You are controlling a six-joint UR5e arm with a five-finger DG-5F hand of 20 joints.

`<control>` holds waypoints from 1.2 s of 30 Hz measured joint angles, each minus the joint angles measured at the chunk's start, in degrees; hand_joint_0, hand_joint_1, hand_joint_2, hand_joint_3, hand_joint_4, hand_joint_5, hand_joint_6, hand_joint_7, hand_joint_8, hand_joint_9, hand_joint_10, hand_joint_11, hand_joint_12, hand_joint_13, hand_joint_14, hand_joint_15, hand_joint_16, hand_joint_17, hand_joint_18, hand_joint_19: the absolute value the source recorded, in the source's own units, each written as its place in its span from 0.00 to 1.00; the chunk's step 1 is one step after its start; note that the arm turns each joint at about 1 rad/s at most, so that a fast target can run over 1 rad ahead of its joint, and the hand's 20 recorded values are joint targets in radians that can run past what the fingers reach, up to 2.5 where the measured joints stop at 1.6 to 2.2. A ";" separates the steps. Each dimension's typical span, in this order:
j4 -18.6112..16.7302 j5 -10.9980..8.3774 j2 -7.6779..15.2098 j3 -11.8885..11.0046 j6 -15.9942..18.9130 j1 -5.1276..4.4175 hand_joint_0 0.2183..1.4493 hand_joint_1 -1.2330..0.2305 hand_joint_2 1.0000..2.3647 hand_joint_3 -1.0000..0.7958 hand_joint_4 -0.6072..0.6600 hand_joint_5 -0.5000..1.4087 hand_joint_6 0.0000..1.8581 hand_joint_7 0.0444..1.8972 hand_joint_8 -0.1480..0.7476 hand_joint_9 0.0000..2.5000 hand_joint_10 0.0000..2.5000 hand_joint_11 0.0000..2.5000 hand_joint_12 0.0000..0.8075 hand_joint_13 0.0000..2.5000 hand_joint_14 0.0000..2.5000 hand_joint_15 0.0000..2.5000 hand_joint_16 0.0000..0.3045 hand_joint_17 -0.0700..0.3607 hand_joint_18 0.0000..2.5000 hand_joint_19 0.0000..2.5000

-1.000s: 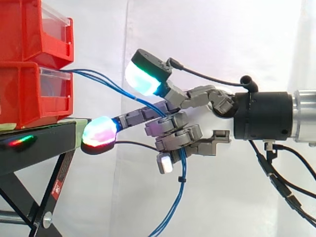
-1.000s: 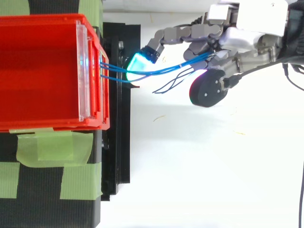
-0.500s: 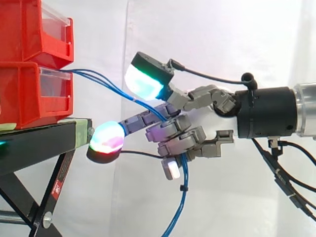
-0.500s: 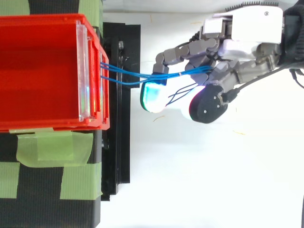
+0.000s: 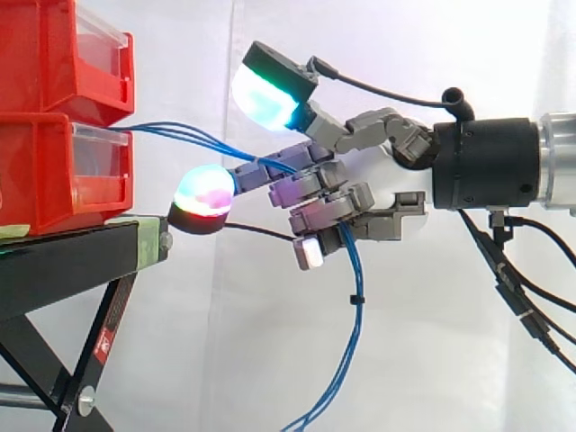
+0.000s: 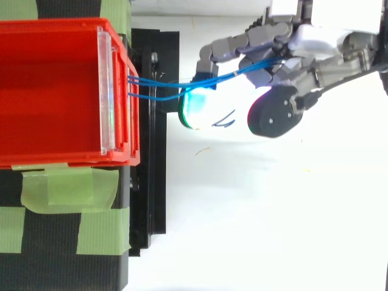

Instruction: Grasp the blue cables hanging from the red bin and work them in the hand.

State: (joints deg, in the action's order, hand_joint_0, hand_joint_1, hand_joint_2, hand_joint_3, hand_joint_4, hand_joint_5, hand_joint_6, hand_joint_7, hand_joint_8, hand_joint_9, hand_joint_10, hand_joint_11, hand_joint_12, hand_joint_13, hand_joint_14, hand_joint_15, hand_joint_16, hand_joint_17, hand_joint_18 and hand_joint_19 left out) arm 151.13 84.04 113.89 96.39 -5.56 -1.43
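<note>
- Several thin blue cables (image 5: 357, 279) leaving the front of the lower red bin (image 5: 54, 180) on the left, running right into the hand (image 5: 333, 202), then dropping below it.
- Hand closed, fingers curled round the bundle, one glowing pad raised above it.
- Probably light, flexible and fairly slick; springy enough to hold a curve, prone to sliding through the fingers.
- Best taken mid-span between bin and hand, all strands together.
- Long axis near level from bin to hand, sloping slightly down rightward, then bent to near vertical, loose ends trailing down-left.
</note>
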 measured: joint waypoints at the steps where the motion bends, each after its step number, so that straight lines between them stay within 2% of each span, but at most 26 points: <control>1: 0.09 -0.65 0.00 -0.02 0.10 -0.03 0.46 0.40 0.00 0.00 0.69 0.45 0.00 0.68 0.53 0.31 1.00 0.96 0.60 0.45 1.00 0.64 0.19 0.46 0.50 0.24; 6: 0.15 -2.17 -0.01 -0.28 0.92 -0.21 0.46 0.40 0.00 0.00 0.69 0.45 0.00 0.68 0.52 0.31 1.00 0.96 0.60 0.45 1.00 0.63 0.18 0.46 0.49 0.24; 14: 0.63 -4.92 -0.01 -2.08 1.25 -0.32 0.48 0.39 0.00 0.03 0.68 0.46 0.00 0.69 0.52 0.31 1.00 0.95 0.60 0.45 1.00 0.64 0.18 0.44 0.49 0.25; 18: 0.61 -5.04 -0.05 -2.37 1.25 -0.33 0.50 0.39 0.00 0.06 0.68 0.46 0.00 0.69 0.52 0.31 1.00 0.95 0.60 0.45 1.00 0.64 0.18 0.45 0.49 0.25; 26: 2.17 -5.04 -0.01 -4.49 0.49 -0.15 0.51 0.39 0.00 0.07 0.67 0.46 0.00 0.69 0.52 0.32 1.00 0.96 0.60 0.45 1.00 0.64 0.18 0.44 0.49 0.25; 36: 4.29 -4.94 0.00 -4.69 0.22 0.08 0.50 0.40 0.00 0.03 0.67 0.47 0.02 0.70 0.52 0.33 1.00 0.95 0.59 0.45 1.00 0.64 0.18 0.45 0.50 0.25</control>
State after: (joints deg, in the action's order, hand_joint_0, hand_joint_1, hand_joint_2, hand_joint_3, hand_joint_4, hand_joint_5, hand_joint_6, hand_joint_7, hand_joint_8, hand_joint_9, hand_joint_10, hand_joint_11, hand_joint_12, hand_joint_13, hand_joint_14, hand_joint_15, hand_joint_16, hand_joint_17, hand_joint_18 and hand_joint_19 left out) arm 155.42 79.10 113.89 91.70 -5.34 -1.34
